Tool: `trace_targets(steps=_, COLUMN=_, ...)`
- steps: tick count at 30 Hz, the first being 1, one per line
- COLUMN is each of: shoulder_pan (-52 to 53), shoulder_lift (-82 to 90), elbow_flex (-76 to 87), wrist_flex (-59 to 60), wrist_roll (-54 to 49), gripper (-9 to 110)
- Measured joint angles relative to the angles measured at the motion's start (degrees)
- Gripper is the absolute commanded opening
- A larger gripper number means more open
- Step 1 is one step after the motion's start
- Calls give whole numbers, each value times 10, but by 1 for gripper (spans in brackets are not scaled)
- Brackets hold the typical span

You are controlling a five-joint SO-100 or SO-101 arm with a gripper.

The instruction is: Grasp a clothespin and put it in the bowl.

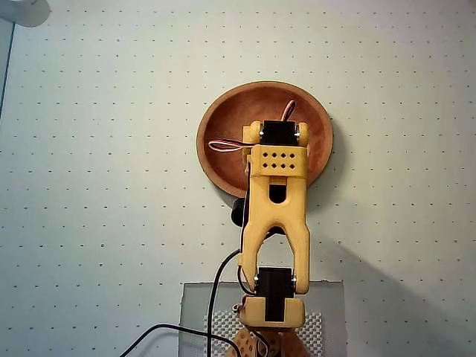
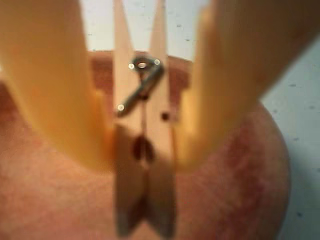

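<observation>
The two blurred yellow plastic fingers (image 2: 65, 100) of the gripper (image 2: 145, 150) fill the wrist view, one on each side, and they are clamped on a small light-tan wooden clothespin (image 2: 142, 145) — it stands upright between them, pinched on both flanks at about mid-length. Its bent metal spring (image 2: 140, 82) shows near the upper part, with the two prongs splitting apart above it and the lower end hanging below the fingertips. Behind and beneath the clothespin lies the mottled inside of a round reddish-brown wooden bowl (image 2: 235, 190), its lighter rim curving across the top and down the right; whether the lower end touches the wood I cannot tell. In the overhead view the yellow robot arm (image 1: 277, 216) reaches up from the bottom edge over a pale dotted table (image 1: 89, 186), its wrist over the bowl (image 1: 223, 126) — the fingers and clothespin are hidden beneath it. Black cables (image 1: 216, 297) trail near the base.
</observation>
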Motion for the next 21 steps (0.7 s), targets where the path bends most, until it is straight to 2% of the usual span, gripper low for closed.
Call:
trace_targets(steps=11, shoulder_pan=-6, shoulder_lift=-43, elbow_flex=0, wrist_flex=-1, wrist_roll=1, gripper=-3)
trace_targets(steps=21, shoulder_pan=-44, shoulder_lift=-68, elbow_flex=0, wrist_flex=-72, wrist_roll=3, gripper=-3)
